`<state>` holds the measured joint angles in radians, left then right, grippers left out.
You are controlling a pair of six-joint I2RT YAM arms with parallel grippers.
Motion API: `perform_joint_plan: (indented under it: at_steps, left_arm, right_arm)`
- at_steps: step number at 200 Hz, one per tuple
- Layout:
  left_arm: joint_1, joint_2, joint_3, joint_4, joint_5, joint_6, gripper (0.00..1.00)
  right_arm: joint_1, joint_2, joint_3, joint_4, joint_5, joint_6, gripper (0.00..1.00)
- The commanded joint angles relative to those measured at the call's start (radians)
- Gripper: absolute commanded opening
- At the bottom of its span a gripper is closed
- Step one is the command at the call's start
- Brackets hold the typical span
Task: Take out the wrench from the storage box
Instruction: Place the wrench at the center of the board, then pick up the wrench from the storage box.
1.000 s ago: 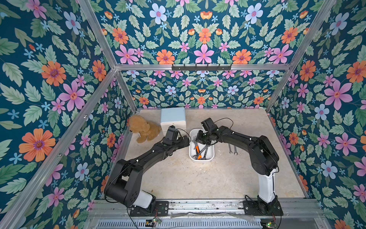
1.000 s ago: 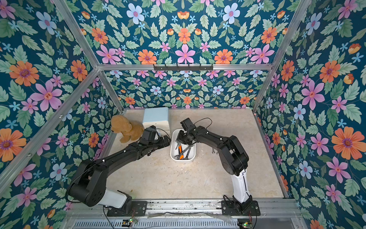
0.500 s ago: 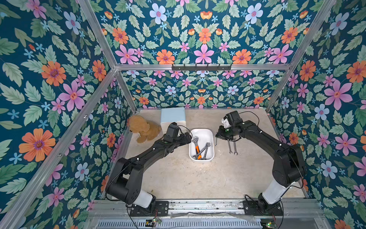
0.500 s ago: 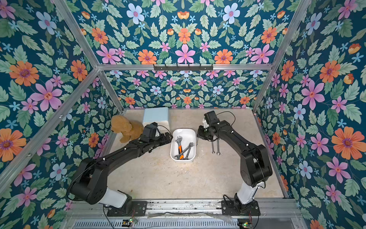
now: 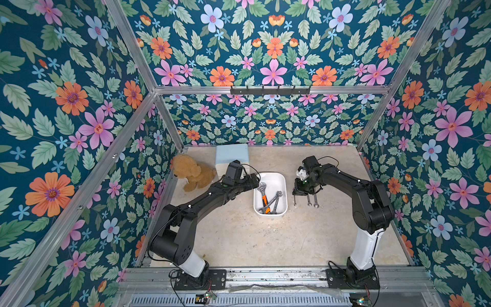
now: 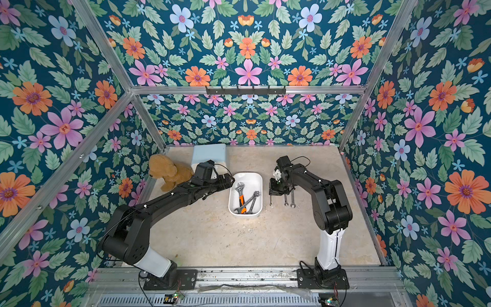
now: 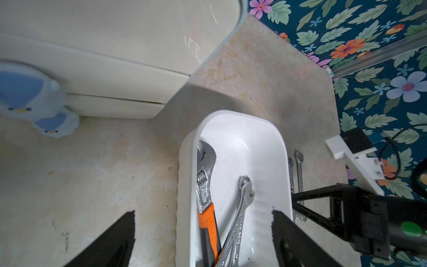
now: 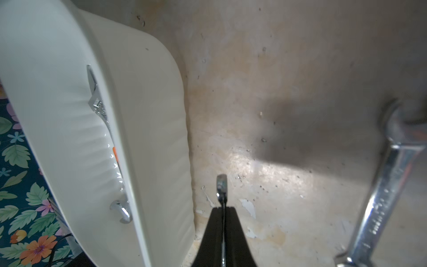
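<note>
The right hand (image 5: 298,192) has swung out of the storage box (image 5: 270,214), where it was a second ago, and now hangs low over the counter (image 5: 252,239) just beside the box's right wall; it is clamped tight on a thin wrench (image 8: 221,185), seen edge-on between its pads in the right wrist view; whether the tip touches the counter I cannot tell. Two loose wrenches (image 5: 315,201) lie just beyond it. So this wrench is clear of the box and, by my reading, only needs letting go. The left hand (image 5: 254,181) hovers spread wide and empty at the box's left rim; the orange-handled wrench (image 5: 264,198) and two crossed wrenches (image 5: 276,200) remain inside.
</note>
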<state>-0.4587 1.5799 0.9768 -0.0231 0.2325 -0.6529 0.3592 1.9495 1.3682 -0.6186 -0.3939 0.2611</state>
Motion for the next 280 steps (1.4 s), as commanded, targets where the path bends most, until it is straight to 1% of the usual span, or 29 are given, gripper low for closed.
perform_joint_plan:
  at_steps: [1,31,90,118,138,174,210,227,239,251,268,280]
  left_arm:
    - [0.001,0.004,0.007,-0.017,-0.010,0.016,0.95]
    - [0.001,0.006,0.007,-0.017,-0.012,0.019,0.95]
    - [0.002,0.008,0.004,-0.011,-0.008,0.016,0.95]
    - [0.002,0.005,-0.002,-0.009,-0.010,0.015,0.95]
    - [0.002,0.003,-0.001,-0.009,-0.011,0.015,0.95]
    - [0.002,-0.004,-0.008,-0.009,-0.018,0.012,0.95]
    - [0.002,-0.014,-0.019,-0.012,-0.028,0.006,0.95]
    - [0.002,-0.022,-0.026,-0.022,-0.041,0.005,0.95]
    - [0.002,-0.031,-0.038,-0.040,-0.055,0.007,0.95]
    - [0.004,-0.044,-0.060,-0.053,-0.076,0.007,0.95]
    - [0.016,-0.066,-0.092,-0.052,-0.095,0.000,0.95]
    - [0.022,-0.072,-0.097,-0.056,-0.096,0.000,0.95]
  right_arm:
    - [-0.010,0.027,0.020,-0.044,0.053,-0.039,0.00]
    - [-0.026,0.058,0.034,-0.076,0.109,-0.055,0.00]
    - [-0.041,0.074,0.022,-0.076,0.152,-0.060,0.00]
    - [-0.048,0.077,0.018,-0.073,0.162,-0.062,0.16]
    - [-0.047,0.079,0.020,-0.074,0.170,-0.060,0.22]
    - [-0.049,0.055,0.014,-0.077,0.191,-0.049,0.27]
    - [-0.044,-0.028,0.007,-0.100,0.207,-0.019,0.28]
    - [-0.009,-0.096,0.016,-0.121,0.232,0.006,0.28]
    - [0.021,-0.133,0.032,-0.136,0.214,0.031,0.28]
    - [0.070,-0.159,0.057,-0.153,0.225,0.049,0.28]
    - [0.145,-0.159,0.110,-0.171,0.251,0.088,0.28]
    - [0.185,-0.135,0.152,-0.183,0.270,0.174,0.27]
